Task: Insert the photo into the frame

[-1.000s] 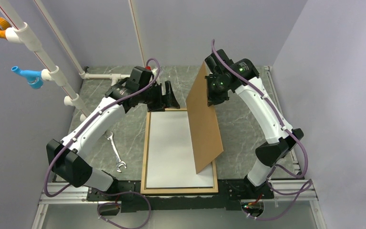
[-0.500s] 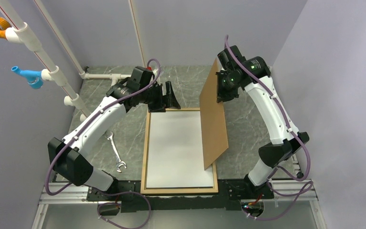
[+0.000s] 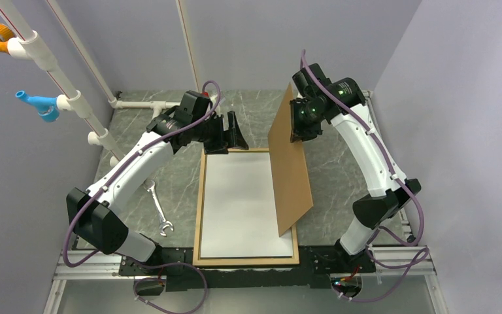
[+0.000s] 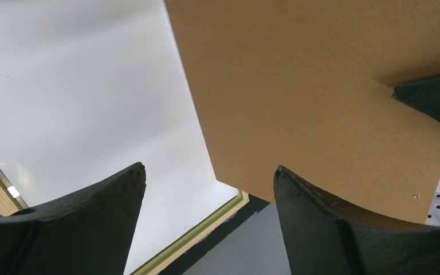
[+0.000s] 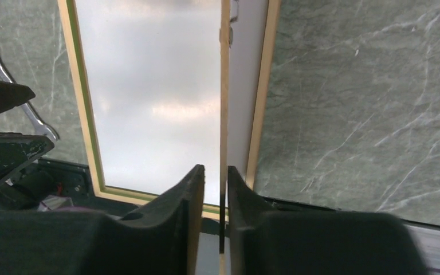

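Observation:
The frame lies flat between the arms, its tan and green border around the photo, which shows its plain white back. A brown backing board stands almost on edge over the frame's right side, lower corner near the frame's front right. My right gripper straddles the board's top edge; in the right wrist view the gripper is slightly open, with a gap between its left finger and the board edge. My left gripper hovers wide open at the frame's far edge, holding nothing.
A metal wrench lies on the green marble tabletop left of the frame. White pipes carrying a blue fitting and an orange fitting run along the back left. Grey walls close in the sides and back.
The right arm carried the board's top to the right, standing it steeper, then eased slightly back. Its jaws have loosened from the board. The left arm has not moved.

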